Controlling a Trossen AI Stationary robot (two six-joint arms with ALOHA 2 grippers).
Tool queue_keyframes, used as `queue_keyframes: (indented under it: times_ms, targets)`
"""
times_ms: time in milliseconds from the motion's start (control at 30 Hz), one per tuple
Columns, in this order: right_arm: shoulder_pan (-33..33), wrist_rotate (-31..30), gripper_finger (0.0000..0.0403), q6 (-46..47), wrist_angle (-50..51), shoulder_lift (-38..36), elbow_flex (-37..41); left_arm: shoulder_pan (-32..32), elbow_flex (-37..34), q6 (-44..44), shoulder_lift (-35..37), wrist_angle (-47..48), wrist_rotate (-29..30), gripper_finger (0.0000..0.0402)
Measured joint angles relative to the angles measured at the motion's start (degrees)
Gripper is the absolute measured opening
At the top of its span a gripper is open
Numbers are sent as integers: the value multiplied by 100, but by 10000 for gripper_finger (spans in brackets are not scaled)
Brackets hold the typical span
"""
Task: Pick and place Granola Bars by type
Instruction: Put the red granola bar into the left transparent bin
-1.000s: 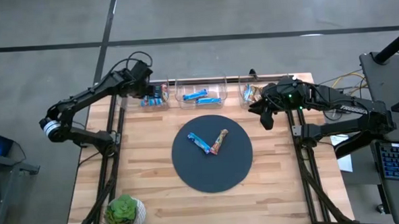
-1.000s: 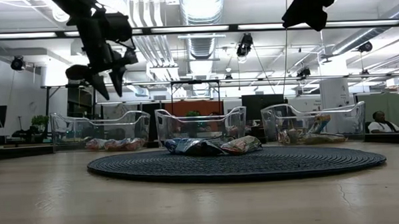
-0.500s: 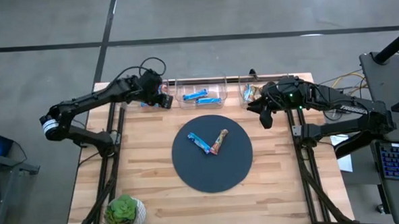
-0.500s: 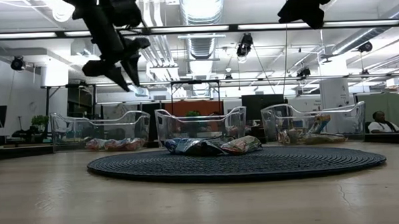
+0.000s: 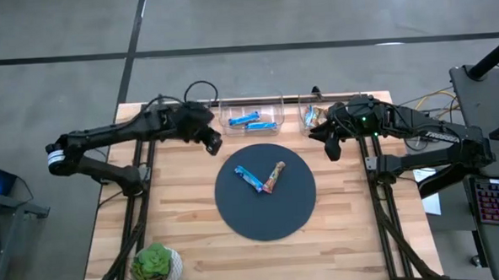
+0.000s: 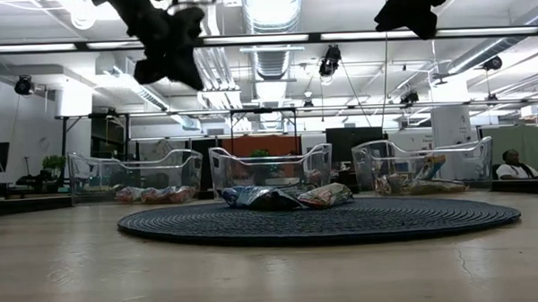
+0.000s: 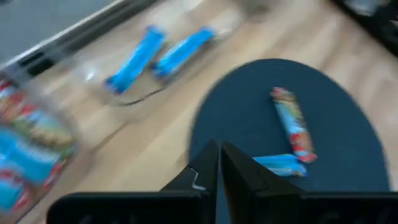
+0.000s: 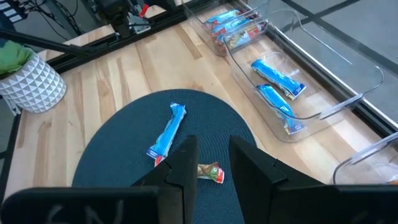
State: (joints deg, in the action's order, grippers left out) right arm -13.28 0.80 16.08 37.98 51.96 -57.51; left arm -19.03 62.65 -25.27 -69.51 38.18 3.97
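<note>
Left gripper, fingers pinched together and empty, hovers at the dark round woven mat's 10 o'clock, rising away from the left bin; right gripper part-open, empty.

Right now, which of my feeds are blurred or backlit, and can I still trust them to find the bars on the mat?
Left wrist view: motion-smeared, though the two bars on the dark mat still read. Right wrist view: sharp, bars and clear bins crisp. Low view: ceiling lights backlight both arms into silhouettes, and the bars are a low heap. High view: even light, best for locating them.
</note>
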Motion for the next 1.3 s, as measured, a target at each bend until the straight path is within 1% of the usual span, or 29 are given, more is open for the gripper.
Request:
queue_keyframes:
  times_ms: [100, 233, 433, 533, 800, 900, 1000, 1133, 1300]
  targets:
    - [0, 1, 84, 0, -1, 0, 26, 383, -2, 290, 116, -263, 126, 1]
    - [0, 7, 84, -1, -93, 0, 54, 898, -4, 583, 298, -408, 554, 0]
    - [2, 72, 84, -3, -449, 0, 114, 1679, -7, 572, 638, -433, 1242, 0]
    - [2, 72, 84, -22, -568, 0, 166, 1895, -9, 569, 778, -435, 1353, 0]
    - [2, 102, 84, -2, -732, 0, 231, 1985, -11, 566, 991, -434, 1394, 0]
    - [2, 315, 79, -44, -748, 0, 231, 1985, -11, 578, 1030, -418, 1412, 0]
    - [4, 486, 59, -65, -752, 0, 231, 1985, -11, 626, 1072, -432, 1456, 0]
    - [5, 533, 17, -73, -781, 0, 231, 1983, -11, 666, 1106, -424, 1499, 0]
    - [157, 573, 9, -159, -1295, 0, 231, 1983, -11, 786, 1190, -414, 1501, 0]
